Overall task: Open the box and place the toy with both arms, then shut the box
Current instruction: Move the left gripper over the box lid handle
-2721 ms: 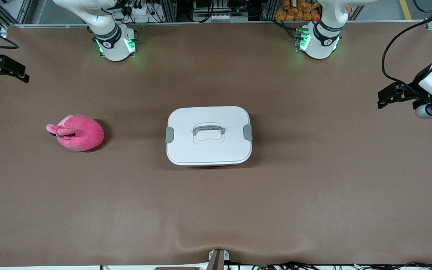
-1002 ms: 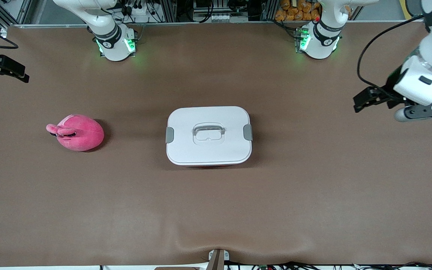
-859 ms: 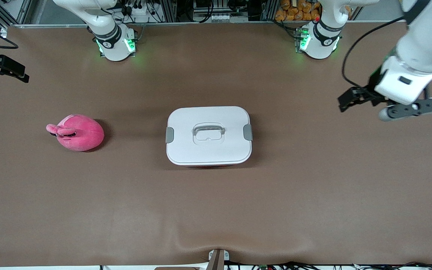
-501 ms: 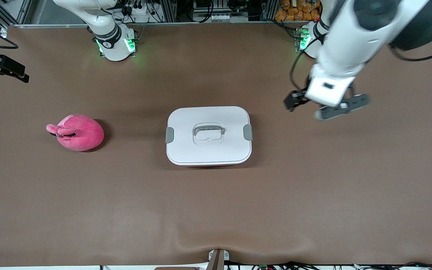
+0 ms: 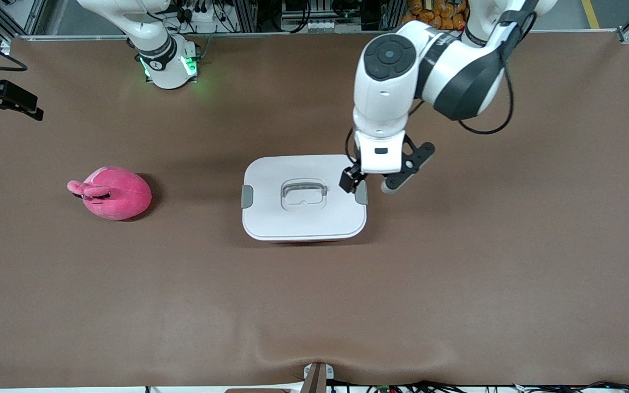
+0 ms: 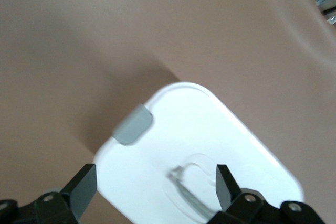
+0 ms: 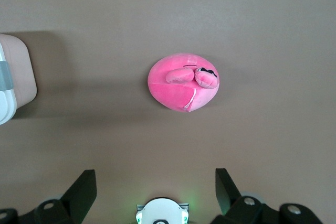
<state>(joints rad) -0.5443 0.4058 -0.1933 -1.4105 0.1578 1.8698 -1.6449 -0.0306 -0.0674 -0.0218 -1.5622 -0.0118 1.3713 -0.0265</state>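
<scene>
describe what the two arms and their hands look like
Both arms are glossy white jointed shells with dark grey joint sections; the left arm trails a black cable, and the right arm's base glows green. The left hand and right hand are black with two flat fingers.

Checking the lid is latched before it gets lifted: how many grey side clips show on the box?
2. One grey clip sits on the lid edge toward the right arm's end; the other clip is at the left arm's end, under the open left gripper.
</scene>
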